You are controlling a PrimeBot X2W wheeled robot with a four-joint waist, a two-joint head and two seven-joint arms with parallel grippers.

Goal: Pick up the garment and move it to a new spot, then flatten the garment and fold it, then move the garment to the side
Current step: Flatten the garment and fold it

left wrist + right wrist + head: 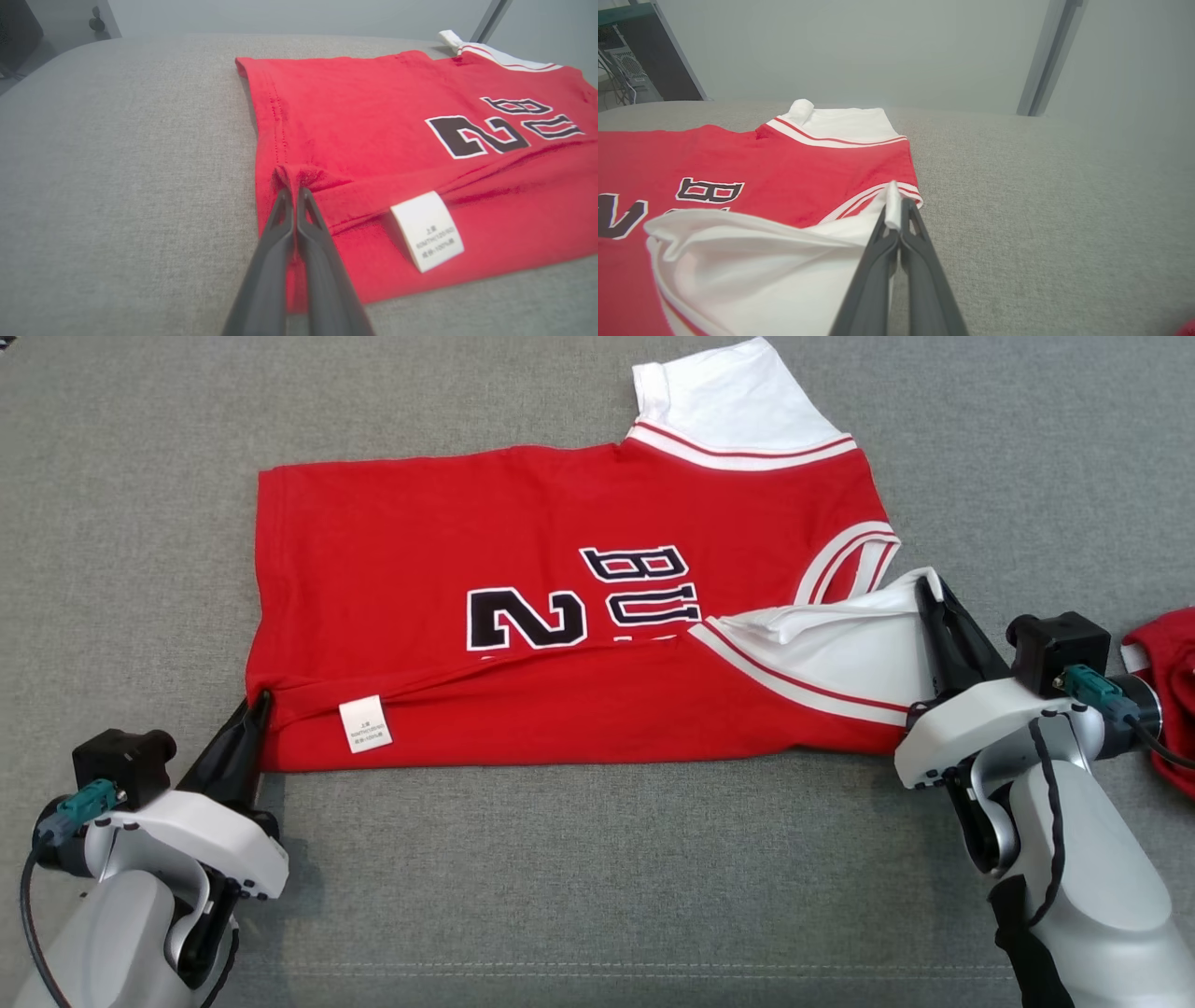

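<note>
My left gripper [259,702] and right gripper [925,584] pinch the garment [420,569], its near side folded over; I judge more folding and the side move remain.

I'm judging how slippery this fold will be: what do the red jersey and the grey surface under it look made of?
The red jersey looks like soft matte knit, possibly cotton: it creases and drapes limply. The grey surface looks like coarse woven upholstery fabric, matte, with a visible heathered weave.

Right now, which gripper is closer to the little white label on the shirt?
Left. The left gripper pinches the shirt just beside the white label; the right gripper holds the white sleeve at the other end.
</note>
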